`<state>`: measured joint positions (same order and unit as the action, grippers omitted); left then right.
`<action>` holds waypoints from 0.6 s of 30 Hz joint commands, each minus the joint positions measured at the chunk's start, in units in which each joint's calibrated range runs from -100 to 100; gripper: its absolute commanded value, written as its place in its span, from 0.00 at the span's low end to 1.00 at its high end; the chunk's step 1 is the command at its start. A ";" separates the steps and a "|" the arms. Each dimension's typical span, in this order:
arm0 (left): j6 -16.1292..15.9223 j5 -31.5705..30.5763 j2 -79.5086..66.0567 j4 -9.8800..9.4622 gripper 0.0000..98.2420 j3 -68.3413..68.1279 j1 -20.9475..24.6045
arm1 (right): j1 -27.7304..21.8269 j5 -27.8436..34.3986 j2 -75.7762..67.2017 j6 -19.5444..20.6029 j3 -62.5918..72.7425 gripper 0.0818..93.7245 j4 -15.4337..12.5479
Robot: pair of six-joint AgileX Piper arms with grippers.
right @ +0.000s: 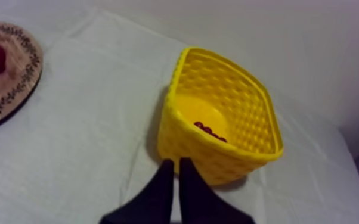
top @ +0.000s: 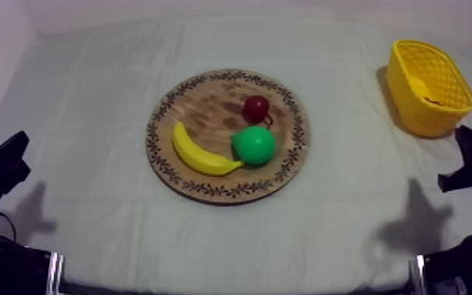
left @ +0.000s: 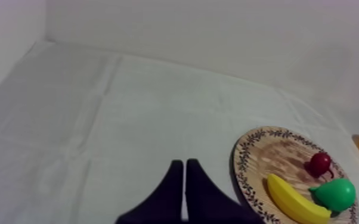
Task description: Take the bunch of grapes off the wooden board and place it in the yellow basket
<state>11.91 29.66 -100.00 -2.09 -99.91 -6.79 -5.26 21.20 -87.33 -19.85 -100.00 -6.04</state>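
My left gripper (left: 185, 164) has its two black fingers pressed together into a narrow wedge, with nothing between them. It hangs over the bare grey-white cloth (left: 98, 119), and the round wooden board with a patterned rim (left: 271, 152) lies farther out, to one side of it. My right gripper (right: 176, 162) is in the same condition: its two fingers lie together and hold nothing, and it points toward the near wall of the yellow basket with a lattice-pattern wall (right: 185, 140), which stands near it. Inside this basket, low against the near wall, I see a few small dark red beads, which I take for the bunch of grapes (right: 209, 128). Most of it is hidden behind the wall, so I cannot say how it lies. The board carries three toy fruits only: a long yellow banana (top: 200, 154), a round green pear (top: 253, 145) that touches one end of the banana, and a small red fruit (top: 256, 108) just behind the pear. In the top view both arms sit low at the two sides of the table, well apart from the board. My judgement is that the task is complete: the grapes are off the board and in the basket, both grippers are free, and I see no step that is left to do.
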 commanded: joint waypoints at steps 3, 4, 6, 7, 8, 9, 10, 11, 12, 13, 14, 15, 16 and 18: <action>-0.01 0.01 0.00 0.01 0.00 0.02 0.02 | 0.44 4.83 -3.65 5.15 0.01 0.00 1.31; -0.01 0.01 0.00 0.01 0.00 0.02 0.02 | 0.63 6.27 -4.68 6.24 0.01 0.00 1.87; -0.01 0.01 0.00 0.01 0.00 0.02 0.02 | 1.28 8.90 -6.57 8.70 0.00 0.00 3.26; 0.00 0.01 0.00 0.01 0.00 0.02 0.02 | 1.56 9.65 -7.13 9.65 0.00 0.00 3.72; 0.01 0.01 0.00 0.01 0.00 0.02 0.02 | 1.77 10.19 -7.52 10.40 0.00 0.00 4.04; 0.00 0.01 0.00 0.01 0.00 0.02 0.02 | 1.95 10.69 -7.79 11.00 0.00 0.00 4.27; 0.00 0.01 0.00 0.01 0.00 0.02 0.02 | 2.07 11.12 -7.98 11.56 0.00 0.00 4.42; -0.01 0.01 0.00 0.01 0.00 0.02 0.02 | 2.15 11.49 -8.12 12.12 0.00 0.00 4.54; -0.01 0.01 0.00 0.01 0.00 0.02 0.02 | 2.23 11.84 -8.21 12.63 0.00 0.00 4.61; -0.01 0.01 0.00 0.01 0.00 0.02 0.02 | 2.31 12.33 -8.28 12.94 0.00 0.00 4.67; 0.00 0.01 0.00 0.01 0.00 0.02 0.02 | 2.37 12.82 -8.32 12.96 0.00 0.01 4.72; 0.01 0.01 0.00 0.01 0.00 0.02 0.02 | 2.41 13.17 -8.35 12.82 0.00 0.02 4.76; 0.00 0.01 0.00 0.01 0.00 0.02 0.02 | 2.42 13.41 -8.38 12.62 0.00 0.04 4.78; 0.00 0.01 0.00 0.01 0.00 0.02 0.02 | 2.42 13.69 -8.40 11.91 0.00 0.05 4.81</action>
<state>11.91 29.66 -100.00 -2.09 -99.91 -6.79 -2.86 34.78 -95.75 -6.82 -100.00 -1.24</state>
